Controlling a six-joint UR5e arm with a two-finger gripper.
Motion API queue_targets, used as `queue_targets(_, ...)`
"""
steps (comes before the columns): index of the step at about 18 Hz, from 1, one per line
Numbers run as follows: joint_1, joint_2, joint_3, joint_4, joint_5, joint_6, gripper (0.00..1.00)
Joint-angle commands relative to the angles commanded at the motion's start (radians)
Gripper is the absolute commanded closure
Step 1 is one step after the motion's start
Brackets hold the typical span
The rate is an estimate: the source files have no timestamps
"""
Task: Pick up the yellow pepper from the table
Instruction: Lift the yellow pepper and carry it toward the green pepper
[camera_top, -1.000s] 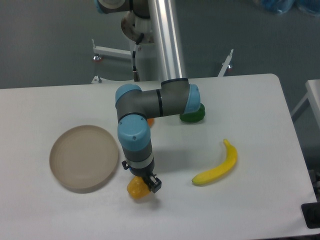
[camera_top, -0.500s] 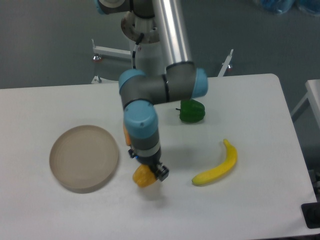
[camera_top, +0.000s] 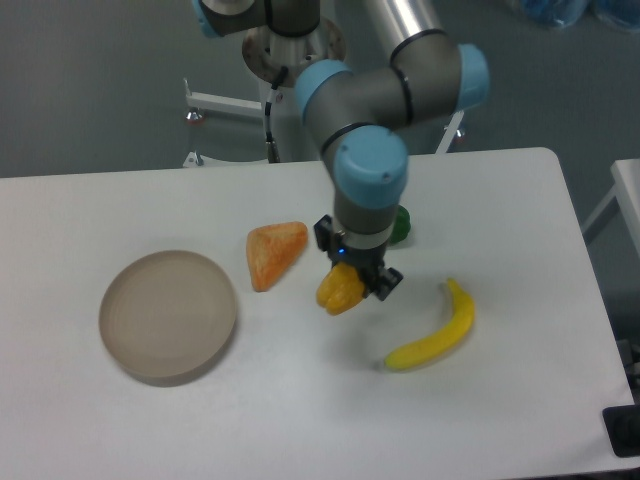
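The yellow pepper (camera_top: 338, 289) hangs pinched in the gripper (camera_top: 352, 283) mid-frame, seemingly clear of the table (camera_top: 300, 420); pickup looks done.

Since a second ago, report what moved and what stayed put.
The gripper, shut on the yellow pepper, lifted it off the table and carried it right, toward the banana. That uncovered the orange wedge. The plate and banana stayed put.

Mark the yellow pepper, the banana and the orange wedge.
yellow pepper (camera_top: 338, 290): fixed camera, left side of its body.
banana (camera_top: 436, 335): fixed camera, middle of its curve.
orange wedge (camera_top: 273, 253): fixed camera, centre of its face.
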Motion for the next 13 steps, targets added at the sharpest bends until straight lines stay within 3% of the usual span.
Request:
queue_targets(8,0.049,0.006,-0.023,0.015,-0.006,0.152,0.71)
queue_targets(13,0.048,0.003,-0.022,0.02,-0.002,0.16,0.71)
